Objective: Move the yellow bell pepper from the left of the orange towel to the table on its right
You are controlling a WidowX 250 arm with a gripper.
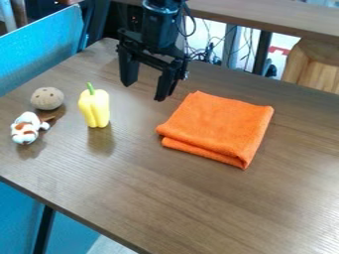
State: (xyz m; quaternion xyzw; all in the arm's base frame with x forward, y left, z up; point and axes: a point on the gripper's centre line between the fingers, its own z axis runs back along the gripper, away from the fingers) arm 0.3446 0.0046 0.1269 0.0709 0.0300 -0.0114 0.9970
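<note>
Bare brown wood-grain counter (179, 198) runs along the near side and right of the folded orange cloth (218, 128). A narrower open lane lies between the cloth and the upright yellow toy pepper with a green stem (94, 107). Left of the pepper, the round brown speckled ball-like object (47, 98) and small white-and-brown plush toy (27, 128) crowd the passage.

One each, pepper (95, 108), cloth (218, 127), ball (47, 98), figurine (27, 128)

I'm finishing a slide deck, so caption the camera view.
Open end effector above a table with folded orange cloth, yellow pepper, roundish brown object and small toy.
</note>
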